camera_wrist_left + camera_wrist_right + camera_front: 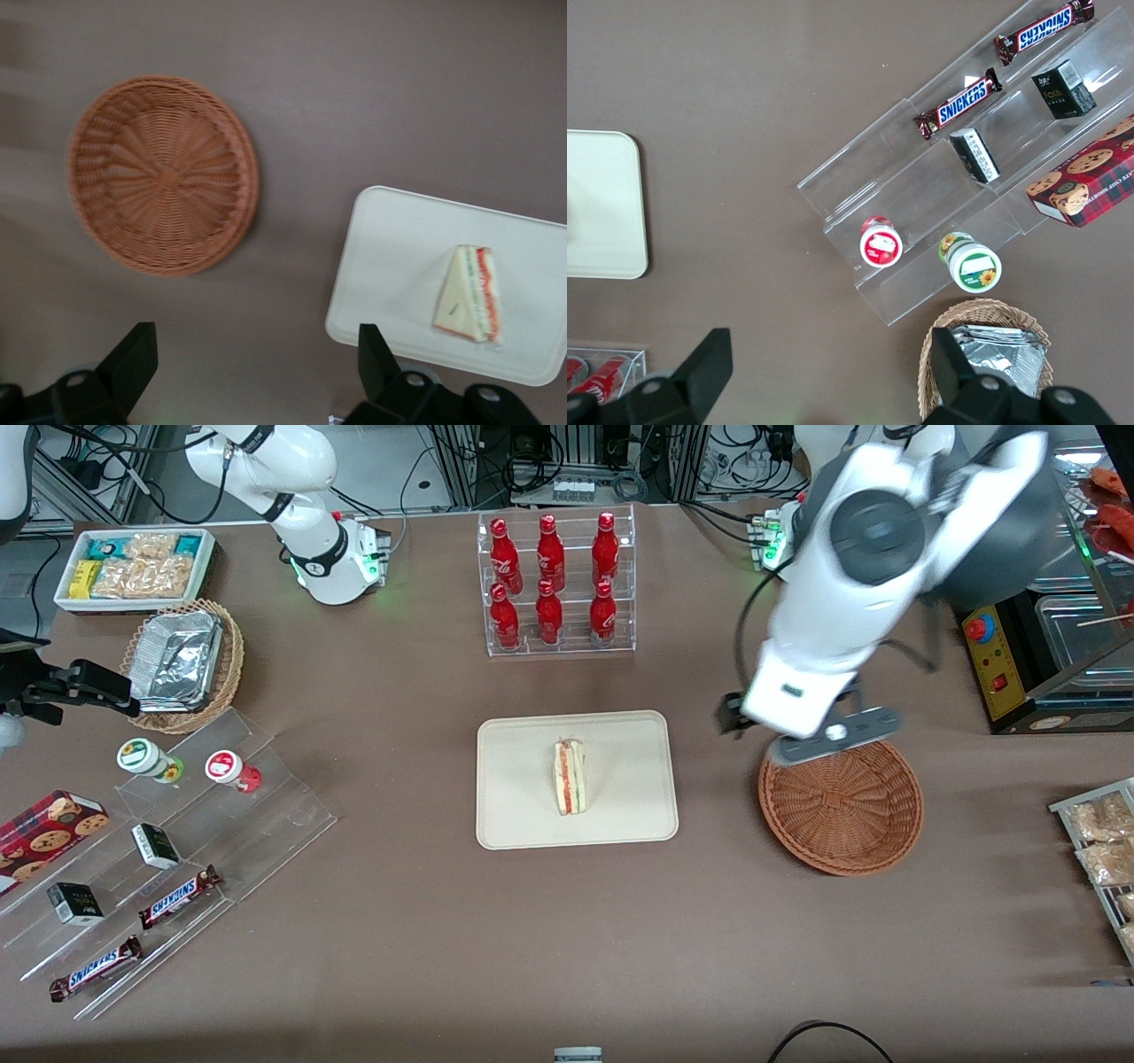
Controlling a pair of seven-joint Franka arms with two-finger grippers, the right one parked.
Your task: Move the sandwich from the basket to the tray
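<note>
The sandwich [570, 777] [470, 293], a pale wedge with red and green filling, lies on the cream tray [523, 815] [390, 257] at the middle of the table. Toward the working arm's end sits the reddish-brown wicker basket [842, 806] [162, 173], with nothing in it. High above the table hangs my gripper [256, 363], over the bare gap between the basket and the tray. Its black fingers [133, 354] stand wide apart with only bare tabletop between them. In the front view the arm's white wrist [806, 691] leaves a black finger in sight.
A clear rack of red bottles [554, 584] stands farther from the front camera than the tray. Toward the parked arm's end are a tan basket with foil containers [182, 660], a white snack bin [133, 567] and a clear stepped shelf [159, 868] with snacks. Packets [1099, 841] lie at the working arm's table edge.
</note>
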